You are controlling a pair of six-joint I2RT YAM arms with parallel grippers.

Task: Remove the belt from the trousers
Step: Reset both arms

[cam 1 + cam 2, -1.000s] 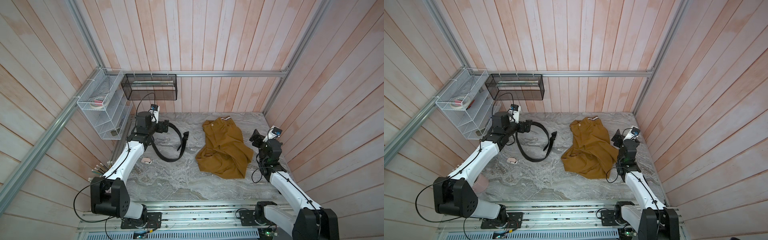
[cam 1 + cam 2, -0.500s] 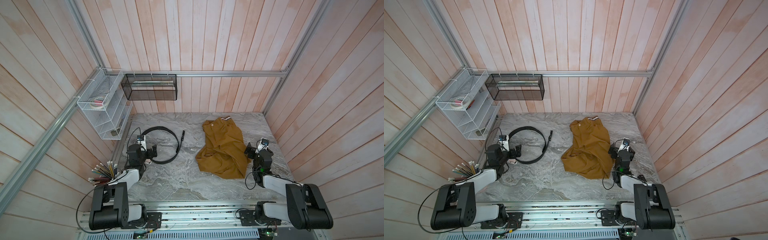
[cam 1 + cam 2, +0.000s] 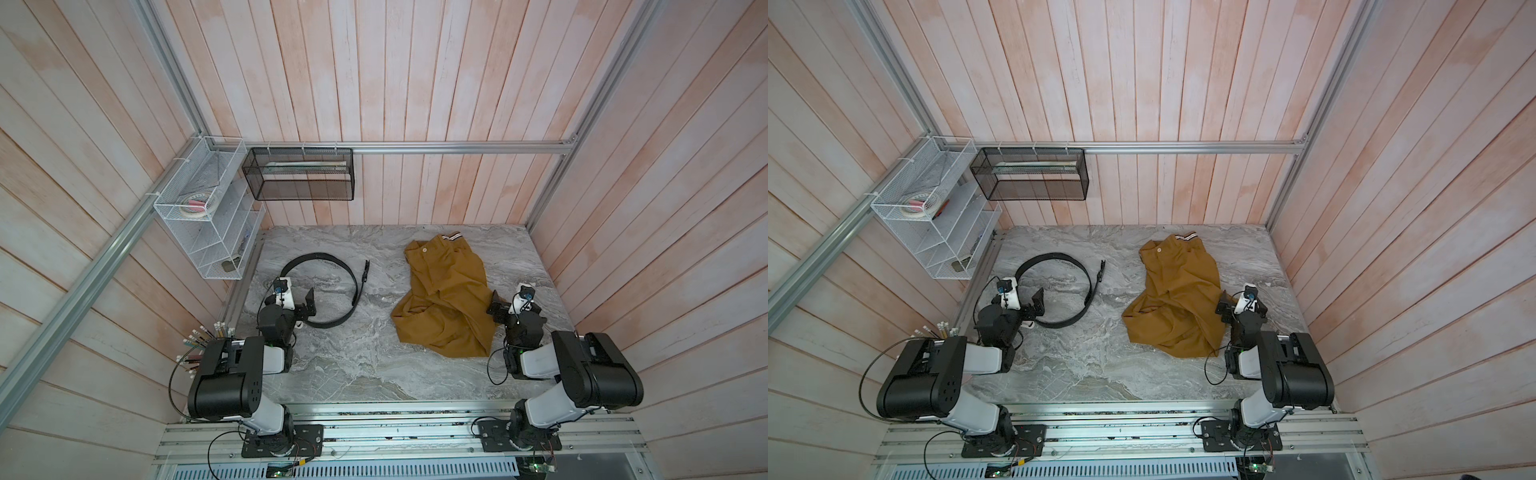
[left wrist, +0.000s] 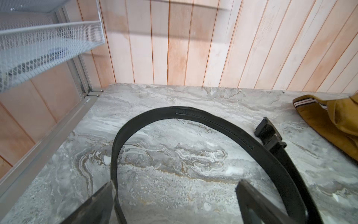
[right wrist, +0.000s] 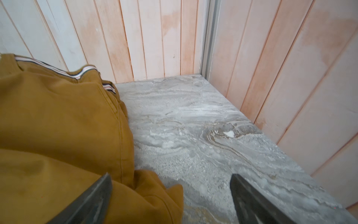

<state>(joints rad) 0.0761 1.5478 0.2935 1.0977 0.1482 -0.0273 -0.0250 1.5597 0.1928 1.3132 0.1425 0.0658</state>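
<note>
belt (image 4: 174, 112) loose | trousers (image 3: 446, 299) apart | l grip (image 4: 175, 186) wide | r grip (image 5: 170, 176) wide

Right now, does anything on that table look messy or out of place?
Nothing looks spilled or broken. The trousers lie crumpled in a heap, and the belt lies in a loose curl on the table, apart from them.

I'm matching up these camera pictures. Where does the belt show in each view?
Both top views: the belt lies looped, left of centre.
Left wrist: the belt arcs through the middle of the picture.
Right wrist: not in it.
Shared landmark: the trousers, in all four.
</note>
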